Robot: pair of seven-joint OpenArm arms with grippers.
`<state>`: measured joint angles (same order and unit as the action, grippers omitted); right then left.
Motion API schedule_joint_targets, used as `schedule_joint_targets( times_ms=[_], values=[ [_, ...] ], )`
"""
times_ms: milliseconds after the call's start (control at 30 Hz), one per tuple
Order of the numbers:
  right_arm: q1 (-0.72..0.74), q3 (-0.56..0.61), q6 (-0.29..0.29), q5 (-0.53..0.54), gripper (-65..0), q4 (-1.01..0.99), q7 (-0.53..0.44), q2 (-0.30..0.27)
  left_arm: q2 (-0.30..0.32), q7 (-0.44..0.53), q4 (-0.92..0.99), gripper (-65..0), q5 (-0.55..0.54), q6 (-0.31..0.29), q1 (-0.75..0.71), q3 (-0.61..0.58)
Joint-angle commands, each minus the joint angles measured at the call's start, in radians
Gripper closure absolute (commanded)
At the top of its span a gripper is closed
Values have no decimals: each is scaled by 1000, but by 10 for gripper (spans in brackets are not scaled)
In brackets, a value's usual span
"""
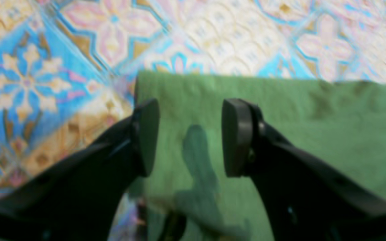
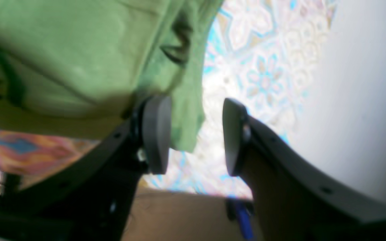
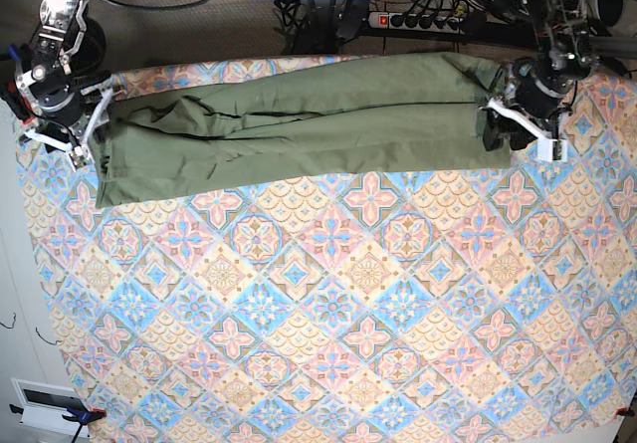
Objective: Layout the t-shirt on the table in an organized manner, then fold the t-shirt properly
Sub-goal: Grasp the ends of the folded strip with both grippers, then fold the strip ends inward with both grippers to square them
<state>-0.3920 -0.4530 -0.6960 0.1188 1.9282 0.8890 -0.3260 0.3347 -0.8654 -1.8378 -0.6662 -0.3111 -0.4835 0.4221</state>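
The t-shirt [image 3: 299, 124] is laid stretched along the table's [image 3: 328, 314] far edge, both pincers, left [image 1: 189, 137] and right [image 2: 196, 137], parted, nothing gripped, for flattening.

Below the t-shirt [image 3: 299, 124], the table [image 3: 328, 343] lies open; 2 arms flank the t-shirt's ends.

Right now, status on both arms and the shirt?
Left gripper open over the t-shirt. Right gripper open, cloth edge below jaws. Shirt stretched long across table. Nothing blocking.
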Motion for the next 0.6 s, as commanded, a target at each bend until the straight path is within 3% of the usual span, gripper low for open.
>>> schedule_joint_targets(
  times_ms=[0,200,400,567],
  values=[
    [18,-3,-2,29,-246,18,-26,-12,33,-5,-20,-316,-34,0,-1,24],
    [24,27,-2,31,-246,17,-26,-12,132,-134,-13,-453,-102,-1,-33,82],
    [61,82,-2,31,-246,17,-26,-12,178,-139,-10,-461,-91,-1,-30,16],
    [66,84,-2,31,-246,17,-26,-12,175,-140,72,-461,-97,-1,4,-1]
  ],
)
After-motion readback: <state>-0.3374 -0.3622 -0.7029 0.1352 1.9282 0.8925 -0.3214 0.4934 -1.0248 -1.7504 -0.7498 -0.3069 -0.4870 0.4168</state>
